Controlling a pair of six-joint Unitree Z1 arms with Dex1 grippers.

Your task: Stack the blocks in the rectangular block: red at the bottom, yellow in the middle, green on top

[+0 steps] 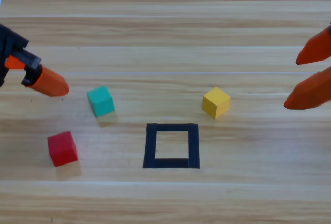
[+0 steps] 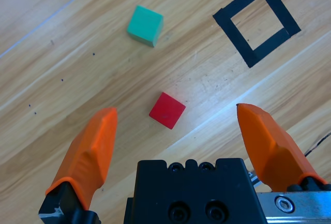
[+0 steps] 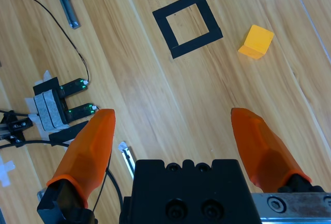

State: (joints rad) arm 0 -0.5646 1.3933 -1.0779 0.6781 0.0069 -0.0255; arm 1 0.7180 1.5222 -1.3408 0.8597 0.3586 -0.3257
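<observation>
Both grippers are hanging with jaws apart and holding nothing: the left gripper (image 2: 176, 125) at the left edge, above the small matte red cube (image 1: 62, 148), the right gripper (image 1: 309, 74) waiting at the right edge. Nothing is lying inside the black tape square outline (image 1: 171, 145) yet; the teal-green cube (image 1: 101, 101) and yellow cube (image 1: 215, 103) are sitting apart on the wooden table (image 1: 165, 27). Judging by this, stacking is only beginning, and the next move calls for the left gripper descending around the red cube.

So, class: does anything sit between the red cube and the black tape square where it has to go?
Nothing visible does. The red cube lies left of the tape square with bare table between; the green cube sits farther back, off that line.
</observation>
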